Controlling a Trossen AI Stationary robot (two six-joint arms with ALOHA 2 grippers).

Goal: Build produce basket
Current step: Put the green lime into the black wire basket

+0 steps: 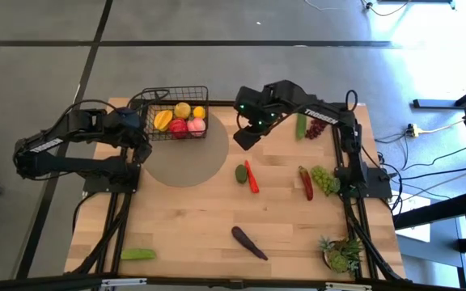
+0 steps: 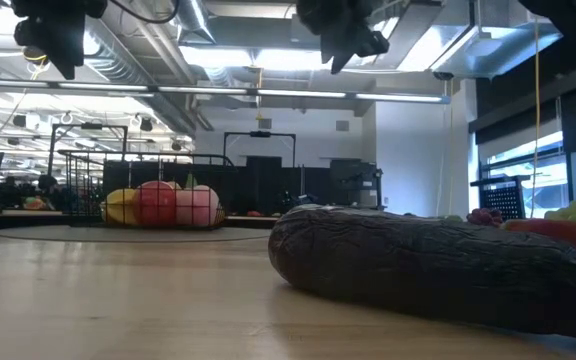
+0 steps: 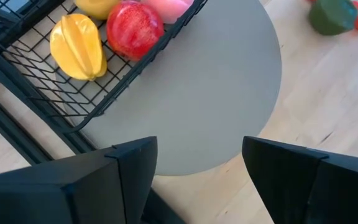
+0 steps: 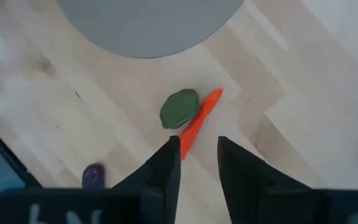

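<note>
Table [image 1: 184, 234] first: it carries the grey round mat [image 1: 186, 160], and the basket [image 1: 148, 101] sits at the mat's far edge, already holding a yellow starfruit-like piece, a red apple [image 3: 133, 28], a pink peach and lemons. Loose produce lies well apart across the boards: an eggplant [image 1: 249, 242], grapes [image 1: 324, 179], and an orange carrot [image 4: 197, 121] touching a small green fruit [image 4: 179, 107].

We judge the next pick to be that carrot. We should come straight down on its middle, fingers across its length, keeping clear of the green fruit.

Our right gripper [image 4: 197, 152] hangs high above the table near the basket's right side, pointing down at the carrot, fingers narrowly parted and empty. Our left gripper [image 3: 197, 168] waits over the mat's edge beside the basket, partly open, holding nothing.
</note>
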